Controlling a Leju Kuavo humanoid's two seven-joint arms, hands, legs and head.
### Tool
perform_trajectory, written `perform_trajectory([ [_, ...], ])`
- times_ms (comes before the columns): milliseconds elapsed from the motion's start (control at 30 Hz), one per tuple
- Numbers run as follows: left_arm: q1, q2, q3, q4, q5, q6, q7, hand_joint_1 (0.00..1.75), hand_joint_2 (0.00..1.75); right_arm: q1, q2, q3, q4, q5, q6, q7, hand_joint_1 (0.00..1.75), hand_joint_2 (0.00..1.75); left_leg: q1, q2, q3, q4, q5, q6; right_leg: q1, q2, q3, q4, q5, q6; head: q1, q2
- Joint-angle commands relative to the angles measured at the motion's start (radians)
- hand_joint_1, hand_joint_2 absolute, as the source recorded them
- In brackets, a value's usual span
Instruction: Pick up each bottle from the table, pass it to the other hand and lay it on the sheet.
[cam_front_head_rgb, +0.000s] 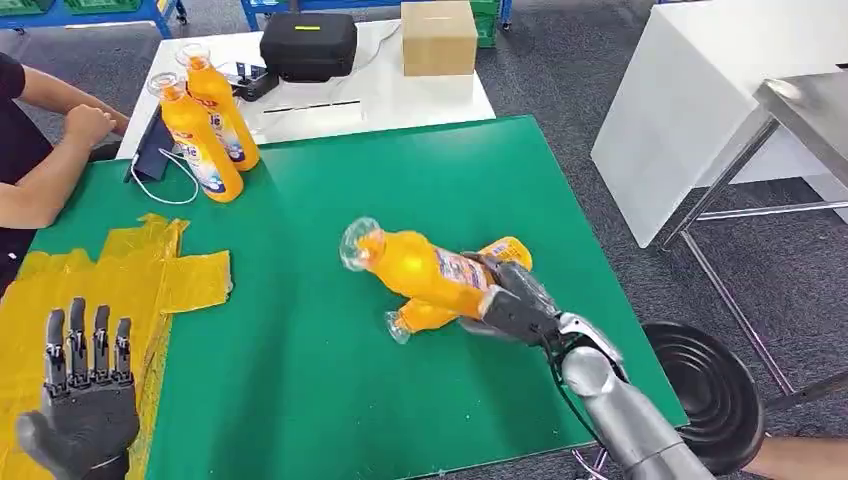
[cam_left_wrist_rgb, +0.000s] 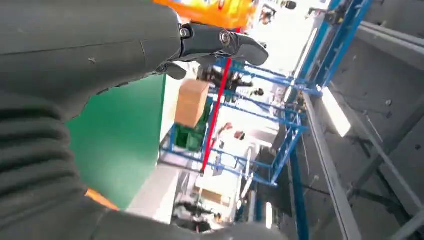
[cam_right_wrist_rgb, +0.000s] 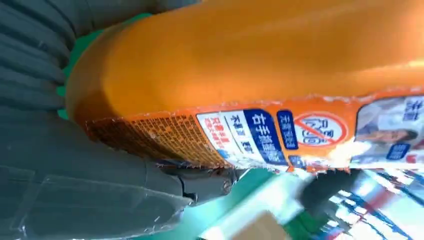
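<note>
Right hand (cam_front_head_rgb: 512, 296): fingers wrapped around the lower body of one orange bottle (cam_front_head_rgb: 425, 265), held tilted above the green table (cam_front_head_rgb: 330, 390), over a second bottle (cam_front_head_rgb: 450, 310) lying there. Left hand (cam_front_head_rgb: 85, 385): fingers straight, slightly apart, holding nothing, over the yellow sheet (cam_front_head_rgb: 150, 270). Two more bottles (cam_front_head_rgb: 205, 125) stand together at the table's far left corner, near a person's arm (cam_front_head_rgb: 45, 170).

We see green-topped table (cam_front_head_rgb: 480, 180) on dark grey carpet (cam_front_head_rgb: 560, 70); white table (cam_front_head_rgb: 390, 95) behind it, white counter (cam_front_head_rgb: 700, 80) and steel bench (cam_front_head_rgb: 800, 110) at right, blue shelving (cam_left_wrist_rgb: 280, 125) beyond.
</note>
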Motion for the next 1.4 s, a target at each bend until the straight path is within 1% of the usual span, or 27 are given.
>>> perform_trajectory([
  [33, -0.032, 0.035, -0.095, 0.088, 0.050, -0.008, 0.043, 0.00, 1.75, -0.208, 0.218, 0.075, 0.222, -0.041, -0.010, 0.023, 1.75, 1.75, 0.001, -0.001, 0.002, -0.001, 0.000, -0.001, 0.001, 0.003, 0.000, -0.001, 0.001, -0.001, 0.000, 0.000],
  [67, -0.047, 0.047, -0.127, 0.099, 0.056, -0.004, 0.051, 0.00, 1.75, -0.246, 0.264, 0.098, 0.281, -0.047, -0.020, 0.036, 1.75, 1.75, 0.001, 0.000, 0.002, -0.001, 0.000, -0.001, 0.001, 0.004, 0.000, -0.001, 0.001, -0.001, 0.000, 0.000],
  [100, -0.057, 0.049, -0.139, 0.107, 0.057, 0.009, 0.054, 0.00, 1.75, -0.261, 0.287, 0.109, 0.306, -0.050, -0.033, 0.043, 1.75, 1.75, 0.000, 0.000, 0.001, 0.000, 0.001, -0.001, 0.001, 0.003, -0.001, 0.000, 0.001, 0.000, 0.000, 0.000],
  [167, -0.064, 0.055, -0.156, 0.112, 0.060, 0.012, 0.051, 0.00, 1.75, -0.275, 0.303, 0.125, 0.333, -0.049, -0.038, 0.045, 1.75, 1.75, 0.001, -0.001, 0.000, -0.001, 0.001, -0.001, 0.002, 0.004, 0.000, -0.001, 0.002, 0.000, 0.001, 0.000],
  [200, -0.070, 0.063, -0.172, 0.116, 0.059, 0.017, 0.052, 0.00, 1.75, -0.291, 0.318, 0.140, 0.360, -0.050, -0.039, 0.048, 1.75, 1.75, 0.001, 0.002, 0.000, -0.001, 0.001, -0.002, 0.002, 0.005, -0.001, 0.000, 0.002, 0.000, 0.000, 0.000],
  [233, -0.085, 0.069, -0.197, 0.124, 0.060, 0.028, 0.052, 0.00, 1.75, -0.307, 0.349, 0.156, 0.398, -0.060, -0.042, 0.053, 1.75, 1.75, 0.002, 0.001, 0.000, -0.001, 0.001, -0.002, 0.002, 0.005, -0.001, -0.001, 0.002, -0.001, 0.001, 0.000],
  [267, -0.102, 0.078, -0.218, 0.136, 0.057, 0.025, 0.054, 0.00, 1.75, -0.325, 0.380, 0.178, 0.435, -0.056, -0.035, 0.062, 1.75, 1.75, 0.002, 0.002, 0.001, -0.001, 0.001, -0.002, 0.002, 0.006, -0.001, -0.001, 0.002, -0.001, 0.000, 0.000],
  [333, -0.148, 0.078, -0.253, 0.164, 0.042, 0.059, 0.056, 0.00, 1.75, -0.348, 0.467, 0.230, 0.509, -0.044, -0.058, 0.077, 1.75, 1.75, 0.001, -0.001, -0.001, -0.001, 0.002, -0.002, 0.001, 0.002, -0.002, 0.000, 0.001, -0.001, 0.000, 0.000],
  [400, -0.163, 0.081, -0.269, 0.170, 0.029, 0.080, 0.049, 0.00, 1.75, -0.349, 0.490, 0.299, 0.523, -0.048, -0.069, 0.082, 1.75, 1.75, 0.001, -0.002, 0.000, 0.000, 0.002, -0.003, 0.002, 0.003, -0.001, 0.000, 0.001, -0.001, 0.001, 0.000],
  [433, -0.169, 0.086, -0.281, 0.173, 0.026, 0.089, 0.043, 0.00, 1.75, -0.354, 0.490, 0.378, 0.520, -0.086, -0.081, 0.092, 1.75, 1.75, 0.001, -0.001, -0.001, -0.001, 0.002, -0.002, 0.002, 0.003, -0.002, 0.000, 0.001, -0.001, 0.000, 0.000],
  [467, -0.173, 0.090, -0.290, 0.177, 0.025, 0.091, 0.044, 0.00, 1.75, -0.351, 0.490, 0.450, 0.502, -0.120, -0.093, 0.114, 1.75, 1.75, 0.002, 0.000, 0.000, -0.001, 0.001, -0.003, 0.003, 0.005, -0.001, -0.001, 0.001, -0.001, 0.000, 0.000],
  [533, -0.180, 0.091, -0.297, 0.188, 0.015, 0.104, 0.042, 0.00, 1.75, -0.362, 0.490, 0.571, 0.487, -0.185, -0.130, 0.140, 1.75, 1.75, 0.002, -0.001, 0.001, -0.001, 0.001, -0.002, 0.002, 0.003, -0.001, -0.001, 0.000, -0.001, 0.000, 0.000],
  [567, -0.184, 0.091, -0.299, 0.192, 0.011, 0.107, 0.041, 0.00, 1.75, -0.361, 0.490, 0.600, 0.479, -0.199, -0.134, 0.146, 1.75, 1.75, 0.001, -0.002, -0.001, -0.001, 0.002, -0.002, 0.002, 0.001, -0.002, 0.000, 0.000, 0.000, 0.000, 0.000],
  [700, -0.193, 0.089, -0.306, 0.199, -0.011, 0.119, 0.030, 0.00, 1.75, -0.372, 0.490, 0.708, 0.487, -0.251, -0.152, 0.154, 1.75, 1.75, 0.003, -0.003, -0.001, -0.001, 0.001, -0.002, 0.004, 0.002, -0.001, -0.001, 0.000, 0.000, 0.001, 0.000],
  [800, -0.186, 0.088, -0.304, 0.192, -0.022, 0.128, 0.021, 0.00, 1.75, -0.352, 0.490, 0.783, 0.477, -0.257, -0.156, 0.155, 1.75, 1.75, 0.002, -0.003, -0.002, -0.001, 0.002, -0.001, 0.004, 0.000, -0.002, -0.001, 0.000, 0.000, 0.001, 0.000],
  [1000, -0.173, 0.090, -0.276, 0.187, -0.027, 0.138, 0.011, 0.00, 1.75, -0.318, 0.490, 0.867, 0.467, -0.234, -0.141, 0.158, 1.75, 1.75, 0.003, -0.005, -0.001, -0.002, 0.002, -0.002, 0.004, 0.000, -0.001, -0.002, 0.000, 0.000, 0.000, 0.000],
  [1167, -0.175, 0.090, -0.270, 0.190, -0.029, 0.136, 0.010, 0.00, 1.75, -0.313, 0.490, 0.876, 0.470, -0.231, -0.143, 0.158, 1.75, 1.75, 0.002, -0.006, -0.003, -0.001, 0.002, -0.002, 0.004, -0.003, -0.003, -0.001, 0.000, 0.000, 0.000, 0.000],
  [1267, -0.176, 0.089, -0.270, 0.189, -0.029, 0.136, 0.010, 0.00, 1.75, -0.316, 0.490, 0.875, 0.471, -0.231, -0.143, 0.158, 1.75, 1.75, 0.004, -0.009, -0.001, -0.001, 0.002, -0.002, 0.006, -0.003, 0.001, -0.003, 0.000, 0.000, 0.000, 0.000],
  [1300, -0.176, 0.088, -0.270, 0.189, -0.030, 0.136, 0.010, 0.00, 1.75, -0.319, 0.490, 0.875, 0.471, -0.230, -0.143, 0.158, 1.75, 1.75, 0.002, -0.005, -0.003, -0.001, 0.002, -0.002, 0.004, -0.002, -0.003, -0.001, 0.000, 0.000, 0.000, 0.000],
  [1400, -0.174, 0.089, -0.269, 0.185, -0.042, 0.141, 0.000, 0.00, 1.75, -0.320, 0.490, 0.877, 0.472, -0.230, -0.139, 0.157, 1.75, 1.75, 0.003, -0.007, -0.002, -0.001, 0.002, -0.002, 0.005, -0.003, -0.002, -0.002, 0.000, 0.000, 0.000, 0.000],
])
